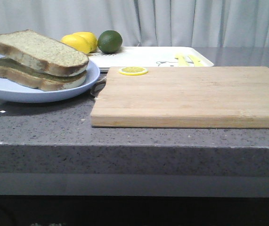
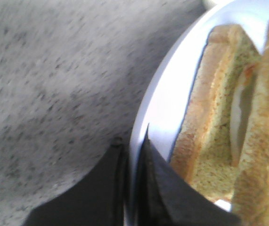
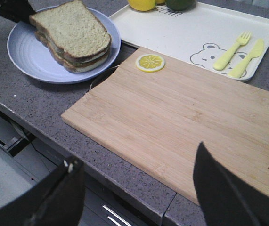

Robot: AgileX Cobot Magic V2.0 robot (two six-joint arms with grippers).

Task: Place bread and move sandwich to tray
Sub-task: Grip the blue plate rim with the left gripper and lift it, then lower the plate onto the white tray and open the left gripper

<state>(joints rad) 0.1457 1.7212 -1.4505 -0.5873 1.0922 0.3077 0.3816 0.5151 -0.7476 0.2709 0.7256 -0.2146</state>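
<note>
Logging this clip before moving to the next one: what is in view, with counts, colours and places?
Egg sandwich of two brown-crusted slices: one, on the plate.
Round pale blue plate: one, left on the counter.
Light wooden cutting board: one, centre.
Yellow lemon slice: one, on the board's far corner.
Flat white rectangular tray: one, behind the board.
Yellow fork and knife: one each, on the tray.
Lemons: two, yellow; lime: one, green; far left of the tray.
Left end effector: black, shut on the plate's rim.
Right end effector: black, open, above the board's near edge.
</note>
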